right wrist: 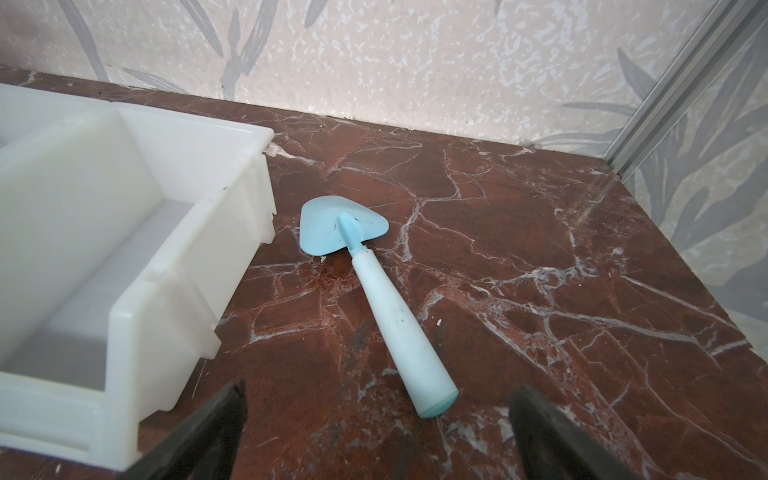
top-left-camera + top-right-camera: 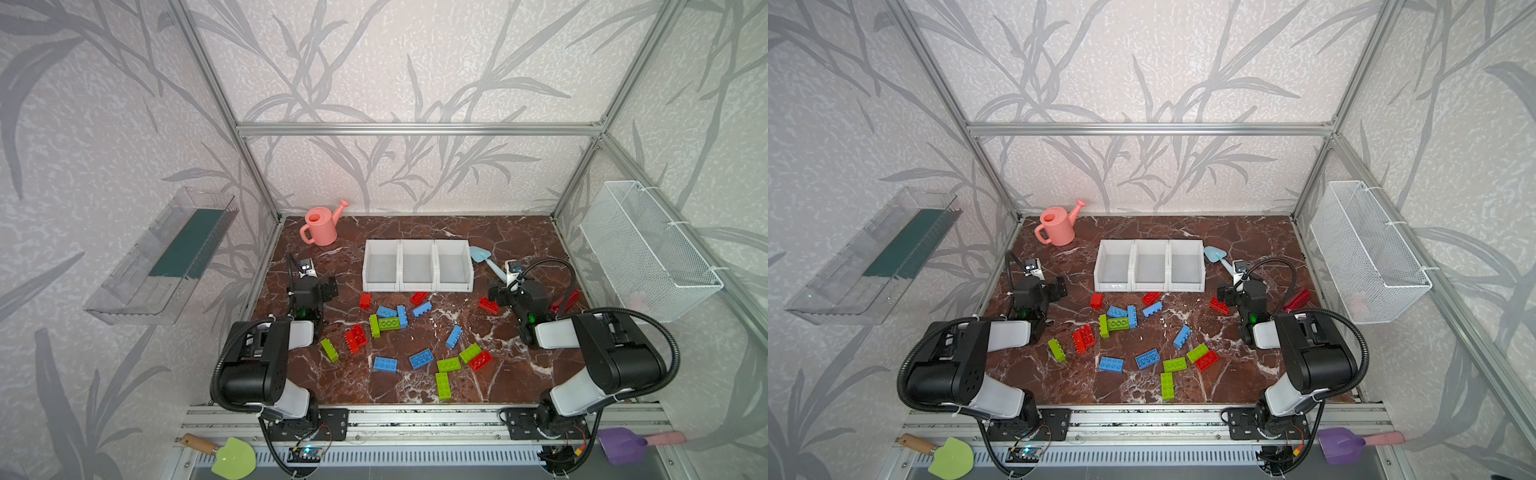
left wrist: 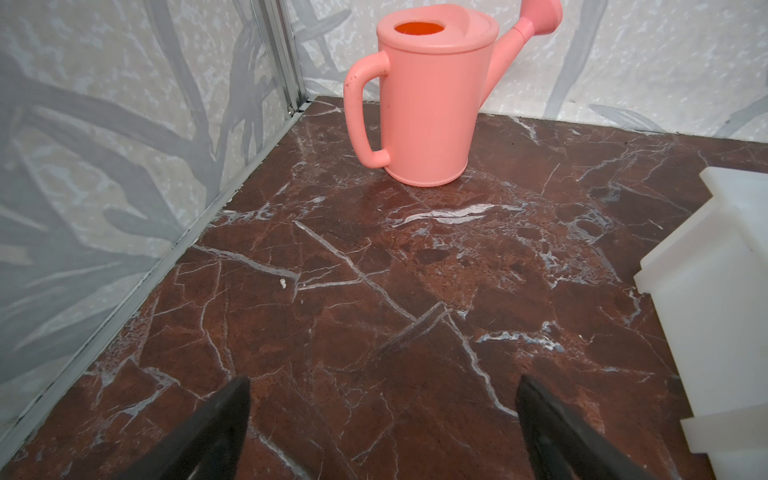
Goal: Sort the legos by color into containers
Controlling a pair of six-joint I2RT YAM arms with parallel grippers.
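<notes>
Left gripper, jaws spread, holding nothing: wall edge to its left, bare marble ahead up to the pink watering can. Legos lie scattered between the grippers, before the containers, and show in both top views only. Right gripper, likewise spread: blue trowel just ahead.

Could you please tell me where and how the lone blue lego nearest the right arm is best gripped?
Grip the blue lego across its narrow width at mid-length, coming straight down from above. It lies alone and diagonal, with bare table along both long sides, which probably leaves room for the jaws.
</notes>
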